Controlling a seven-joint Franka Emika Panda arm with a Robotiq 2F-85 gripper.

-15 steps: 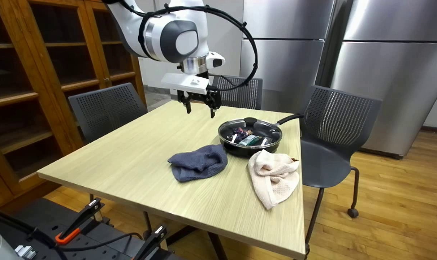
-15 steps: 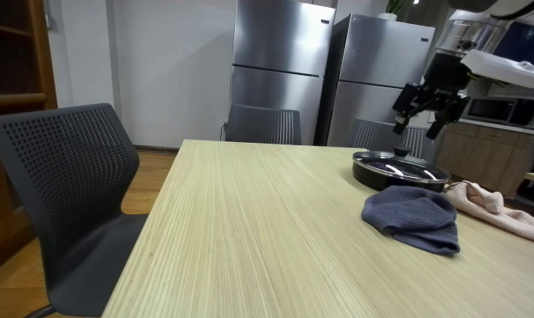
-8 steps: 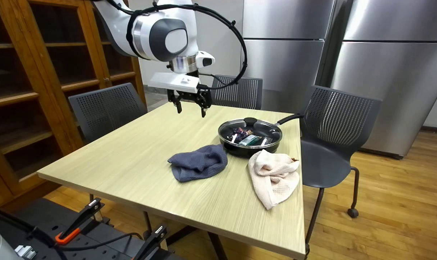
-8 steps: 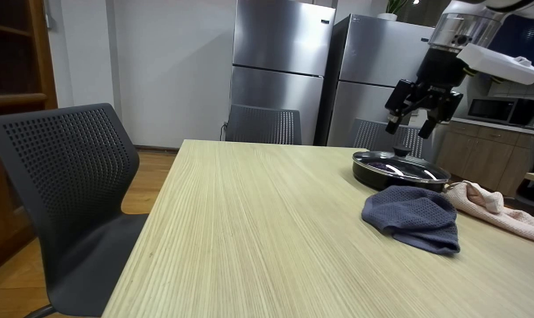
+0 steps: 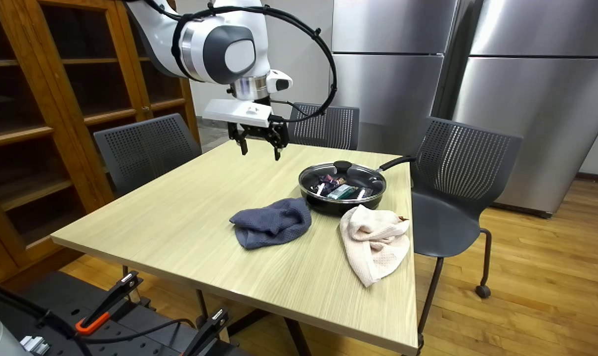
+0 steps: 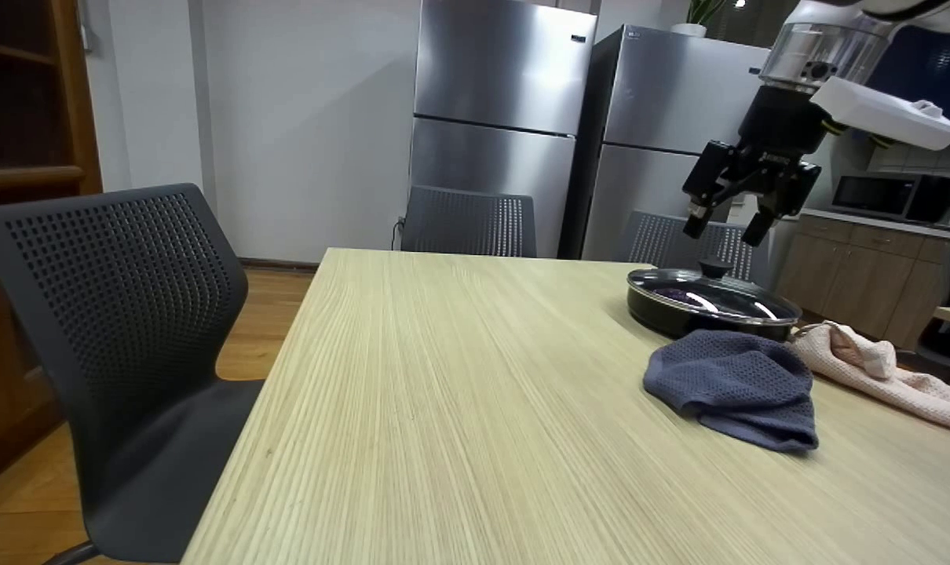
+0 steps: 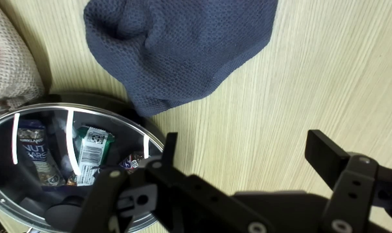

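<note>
My gripper stands wide open with nothing between its fingers, and bare tabletop shows through the gap in the wrist view. In both exterior views the gripper hangs above the table, apart from everything on it. Nearest to it is a black pan covered by a glass lid with a black knob. Through the lid several wrapped snacks show, among them a green-and-white bar and a nut bar. A dark blue towel lies crumpled beside the pan.
A pale pink towel lies by the pan near the table edge. The pan's handle points toward a grey chair. More chairs surround the wooden table. Clamps sit on the dark base in front.
Over the last second my gripper has shifted left in both exterior views, mostly in the first half, then nearly stopped. It has stayed open. The pan and both towels have not moved.
</note>
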